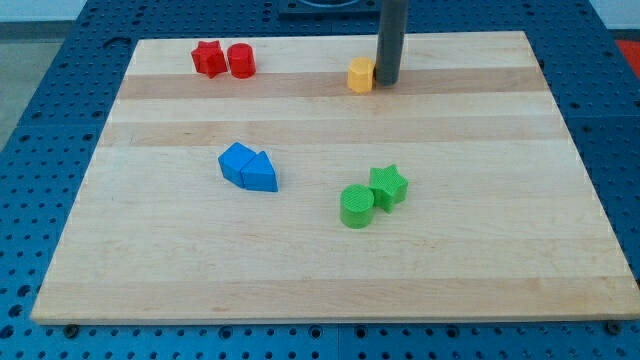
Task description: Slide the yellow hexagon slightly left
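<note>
The yellow hexagon sits near the view's top, a little right of the middle of the wooden board. My dark rod comes down from the top edge, and my tip rests on the board right against the hexagon's right side. Whether they touch is hard to tell; no gap shows between them.
A red star and a red cylinder stand together at the top left. Two blue blocks, one a triangle, touch left of the middle. A green cylinder and a green star touch right of the middle.
</note>
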`<state>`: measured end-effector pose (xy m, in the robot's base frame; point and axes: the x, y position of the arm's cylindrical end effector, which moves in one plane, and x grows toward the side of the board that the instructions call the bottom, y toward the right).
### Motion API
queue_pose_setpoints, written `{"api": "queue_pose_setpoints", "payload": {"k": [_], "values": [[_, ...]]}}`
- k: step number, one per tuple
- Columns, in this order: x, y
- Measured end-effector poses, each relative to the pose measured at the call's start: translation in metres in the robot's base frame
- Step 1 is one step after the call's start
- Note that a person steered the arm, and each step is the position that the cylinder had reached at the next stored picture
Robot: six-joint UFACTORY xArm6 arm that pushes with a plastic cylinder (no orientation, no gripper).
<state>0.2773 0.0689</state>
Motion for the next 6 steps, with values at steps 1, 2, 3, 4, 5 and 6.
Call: {"api": "queue_pose_setpoints", "payload": {"k": [1, 2, 3, 4, 5, 6], "values": [[-0.027, -0.024], [-0.030, -0.018], [-0.010, 0.030], [0.008, 0.050], [0.010, 0.031], [-0.012, 0.012]]}}
